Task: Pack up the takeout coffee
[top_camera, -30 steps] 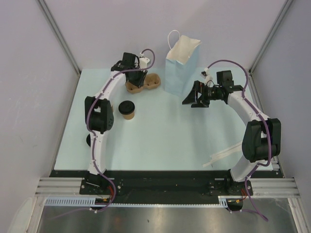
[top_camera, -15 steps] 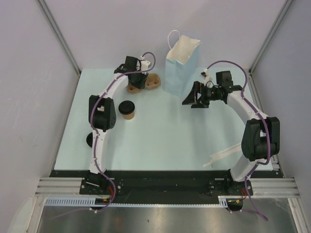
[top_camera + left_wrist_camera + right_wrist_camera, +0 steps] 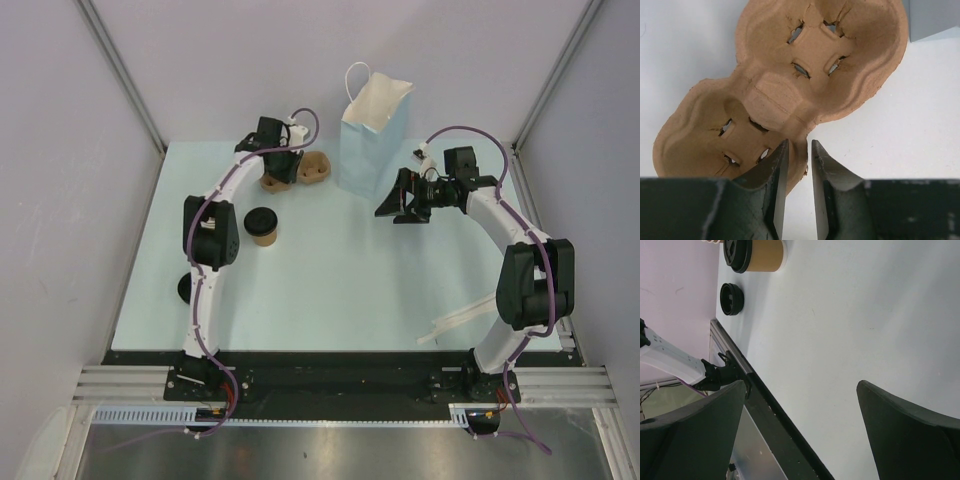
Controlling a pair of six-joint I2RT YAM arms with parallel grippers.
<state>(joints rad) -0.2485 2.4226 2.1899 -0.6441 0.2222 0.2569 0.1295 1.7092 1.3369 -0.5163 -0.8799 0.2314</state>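
Takeout coffee (image 3: pixel 262 226): brown paper cup, black lid, upright on the left half of the table (image 3: pixel 330 290), midway between the near and far edges. Right gripper (image 3: pixel 397 208): fingers spread wide, holding nothing. Left gripper (image 3: pixel 799 145): fingers closing around the rim of the pulp carrier (image 3: pixel 790 90) near the far edge, beside the blue bag (image 3: pixel 370 140).

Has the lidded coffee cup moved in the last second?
No. The takeout coffee sits where it was, with the same gap to the blue bag behind it to the right.
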